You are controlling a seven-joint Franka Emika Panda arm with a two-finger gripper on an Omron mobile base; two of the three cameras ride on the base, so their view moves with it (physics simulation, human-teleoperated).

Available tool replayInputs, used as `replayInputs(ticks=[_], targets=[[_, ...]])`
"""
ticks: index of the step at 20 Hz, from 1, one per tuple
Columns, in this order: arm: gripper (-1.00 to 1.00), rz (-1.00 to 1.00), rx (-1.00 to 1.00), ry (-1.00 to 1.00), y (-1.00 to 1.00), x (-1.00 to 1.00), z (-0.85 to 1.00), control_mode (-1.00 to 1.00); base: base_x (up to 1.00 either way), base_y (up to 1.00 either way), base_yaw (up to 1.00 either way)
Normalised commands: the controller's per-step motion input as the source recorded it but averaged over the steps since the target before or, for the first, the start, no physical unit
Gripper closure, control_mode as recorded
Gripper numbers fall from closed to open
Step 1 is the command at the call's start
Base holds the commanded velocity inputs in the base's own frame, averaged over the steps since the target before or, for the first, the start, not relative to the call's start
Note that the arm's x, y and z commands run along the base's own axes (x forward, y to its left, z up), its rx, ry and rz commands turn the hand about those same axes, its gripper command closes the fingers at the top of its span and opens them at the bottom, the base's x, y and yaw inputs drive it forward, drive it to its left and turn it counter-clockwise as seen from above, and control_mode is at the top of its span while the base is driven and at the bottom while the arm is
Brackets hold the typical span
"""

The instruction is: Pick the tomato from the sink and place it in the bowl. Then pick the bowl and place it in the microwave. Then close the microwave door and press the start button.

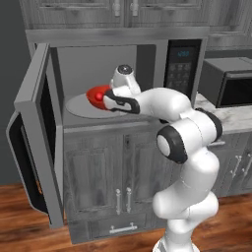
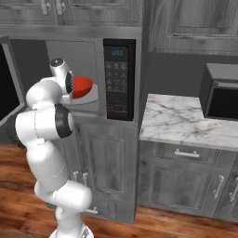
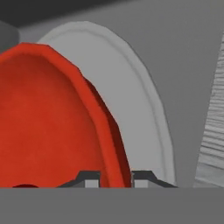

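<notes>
The bowl (image 3: 48, 127), plain bright red, smooth and shallow, fills the left of the hand view, its rim passing between the two dark finger tips of the gripper (image 3: 114, 178), which is closed narrowly on that rim. In the left base view the bowl (image 1: 96, 95) sits centre-left, inside the microwave (image 1: 147, 54), over the pale round turntable plate (image 1: 78, 107); whether it touches the plate is unclear. A small dark red curve at the hand view's lower left may be the tomato (image 3: 25, 186). The microwave door (image 1: 37, 133), silver-framed with dark glass, stands swung open at left. The black keypad panel (image 2: 116, 81) is at right of the cavity. A marble counter (image 2: 186, 121) carries a dark box-shaped appliance (image 2: 221, 95) at far right.
</notes>
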Motion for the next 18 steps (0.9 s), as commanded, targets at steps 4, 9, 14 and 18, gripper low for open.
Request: replayInputs(ticks=[4, 9, 14, 18], targets=[[-1.0, 0.0, 0.03, 0.02, 0.0, -0.01, 0.0, -1.0, 0.0, 0.0, 0.0], [-1.0, 0.0, 0.09, 0.0, -0.09, -0.44, 0.19, -1.0, 0.0, 0.0, 0.0], [-1.0, 0.0, 0.11, -0.06, -0.3, -0.96, 0.38, -1.0, 0.0, 0.0, 0.0], [-1.0, 0.03, 0.12, -0.06, -0.36, -1.0, 0.41, -1.0, 0.0, 0.0, 0.0]])
